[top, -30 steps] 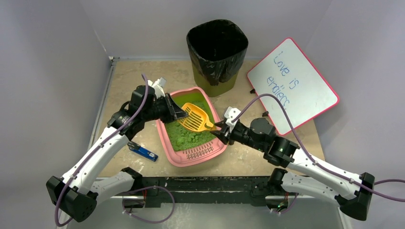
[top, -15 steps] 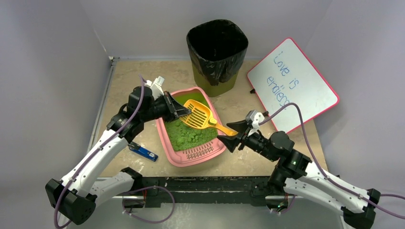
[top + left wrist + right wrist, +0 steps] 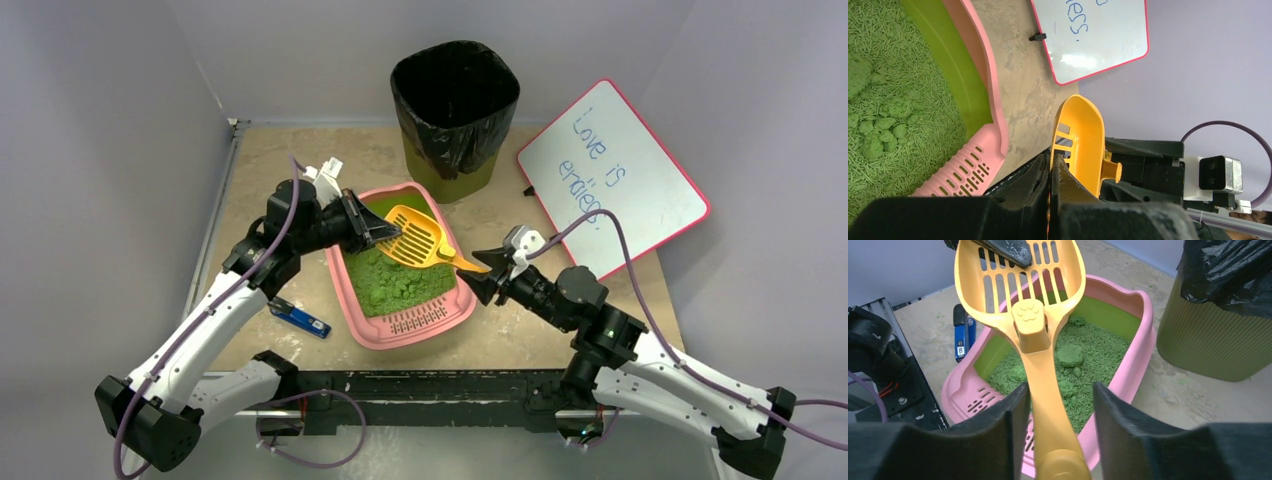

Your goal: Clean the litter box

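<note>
Am holding scoop [image 3: 418, 238] by rim, left gripper [image 3: 388, 235] clamped on it, tilted above litter box [image 3: 418, 322] mid-table [image 3: 290, 165]. Right gripper [image 3: 478, 275] jaws apart, flanking handle, not gripping. Am seeing scoop empty, clumps [image 3: 1069, 355] lying in litter; judging nothing carried to bin [image 3: 455, 105] yet.

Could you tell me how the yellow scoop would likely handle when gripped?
The scoop looks like thin slotted plastic, so probably light and stiff. Its smooth, rounded handle might slip or twist in a pincer. Pinched only at its rim by the left pincer, it may pivot.
</note>
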Robot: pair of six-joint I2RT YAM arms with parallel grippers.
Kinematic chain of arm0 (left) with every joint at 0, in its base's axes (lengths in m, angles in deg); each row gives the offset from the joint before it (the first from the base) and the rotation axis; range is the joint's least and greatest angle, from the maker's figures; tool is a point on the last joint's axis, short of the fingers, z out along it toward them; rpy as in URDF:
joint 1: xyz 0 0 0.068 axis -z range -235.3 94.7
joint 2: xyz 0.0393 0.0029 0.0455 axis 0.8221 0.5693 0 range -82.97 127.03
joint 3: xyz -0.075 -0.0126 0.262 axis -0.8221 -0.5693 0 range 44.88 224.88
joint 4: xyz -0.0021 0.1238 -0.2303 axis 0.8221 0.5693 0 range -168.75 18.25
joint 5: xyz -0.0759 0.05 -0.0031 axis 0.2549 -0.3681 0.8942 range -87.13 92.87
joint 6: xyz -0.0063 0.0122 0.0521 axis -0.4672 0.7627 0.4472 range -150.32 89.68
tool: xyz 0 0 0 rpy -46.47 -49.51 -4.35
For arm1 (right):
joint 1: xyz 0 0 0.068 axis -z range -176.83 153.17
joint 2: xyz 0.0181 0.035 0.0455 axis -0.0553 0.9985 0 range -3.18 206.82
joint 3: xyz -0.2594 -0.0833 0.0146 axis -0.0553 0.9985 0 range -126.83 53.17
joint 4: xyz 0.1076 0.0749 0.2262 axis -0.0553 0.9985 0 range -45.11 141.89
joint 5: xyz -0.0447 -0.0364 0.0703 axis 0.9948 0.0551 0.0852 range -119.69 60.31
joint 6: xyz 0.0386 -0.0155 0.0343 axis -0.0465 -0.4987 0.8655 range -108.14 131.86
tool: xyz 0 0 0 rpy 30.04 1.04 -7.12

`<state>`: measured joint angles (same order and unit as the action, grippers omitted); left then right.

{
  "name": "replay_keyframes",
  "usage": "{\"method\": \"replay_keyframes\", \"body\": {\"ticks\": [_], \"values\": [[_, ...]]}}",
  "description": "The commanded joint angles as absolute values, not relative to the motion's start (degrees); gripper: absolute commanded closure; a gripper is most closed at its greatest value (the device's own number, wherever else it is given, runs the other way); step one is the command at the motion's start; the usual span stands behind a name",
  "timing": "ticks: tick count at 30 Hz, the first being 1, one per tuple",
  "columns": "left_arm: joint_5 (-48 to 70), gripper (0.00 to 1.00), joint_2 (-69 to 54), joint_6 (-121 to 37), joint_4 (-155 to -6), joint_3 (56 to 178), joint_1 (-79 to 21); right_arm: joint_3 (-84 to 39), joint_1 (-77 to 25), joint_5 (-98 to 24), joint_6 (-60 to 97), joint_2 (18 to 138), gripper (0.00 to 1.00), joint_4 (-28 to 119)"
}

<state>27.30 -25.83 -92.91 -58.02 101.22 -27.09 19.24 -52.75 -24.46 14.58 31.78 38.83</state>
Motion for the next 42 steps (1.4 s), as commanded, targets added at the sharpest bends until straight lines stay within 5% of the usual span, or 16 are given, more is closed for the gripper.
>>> {"method": "replay_keyframes", "body": {"ticks": [1, 9, 15, 25, 33, 42], "values": [[29.37, 1.0, -27.46, -95.42, -60.52, 100.97, -27.17, 15.98, -52.98, -23.63, 9.38, 31.45, 0.59, 37.9], [26.75, 0.99, -28.28, -95.08, -58.85, 101.02, -27.17, 14.62, -52.95, -26.03, 9.84, 29.97, 1.0, 38.68], [15.58, 0.63, -28.16, -86.92, -47.09, 105.57, -27.17, 9.78, -52.97, -26.44, 13.29, 32.33, 1.0, 48.57], [-11.39, 0.3, -28.41, -75.59, -32.55, 115.03, -27.17, -4.55, -52.95, -21.92, 17.5, 43.31, 1.0, 68.63], [-29.42, 0.23, -37.0, -70.13, -34.24, 111.23, -27.17, -15.05, -52.99, -22.94, 22.96, 54.05, 1.0, 80.71], [-34.84, 0.23, -46.76, -65.34, -41.8, 98.26, -27.17, -26.42, -52.96, -27.95, 24.78, 66.49, 1.0, 92.43]]}}
